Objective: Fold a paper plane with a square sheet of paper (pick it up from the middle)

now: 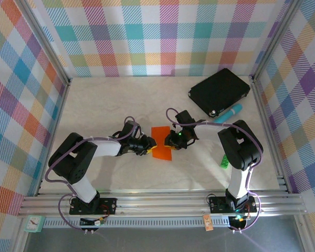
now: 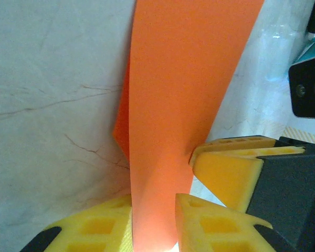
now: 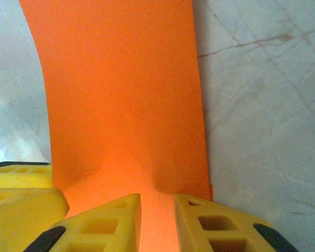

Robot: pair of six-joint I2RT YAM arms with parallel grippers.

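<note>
The square sheet of paper (image 1: 160, 143) is bright orange, bent along a fold, and held up at the middle of the table between both grippers. My left gripper (image 1: 146, 146) meets it from the left and my right gripper (image 1: 173, 139) from the right. In the left wrist view the paper (image 2: 184, 89) twists down into the narrow gap of my left gripper (image 2: 153, 202), closing on it. The right arm's yellow finger (image 2: 228, 176) touches the paper's right edge. In the right wrist view the paper (image 3: 121, 89) buckles into my right gripper (image 3: 157, 202), which is opening.
A black rectangular pad (image 1: 219, 92) lies at the back right with a teal cylinder (image 1: 228, 113) by its near edge. A small green block (image 1: 224, 161) sits beside the right arm. Checked walls close in the pale marble table (image 1: 94, 105).
</note>
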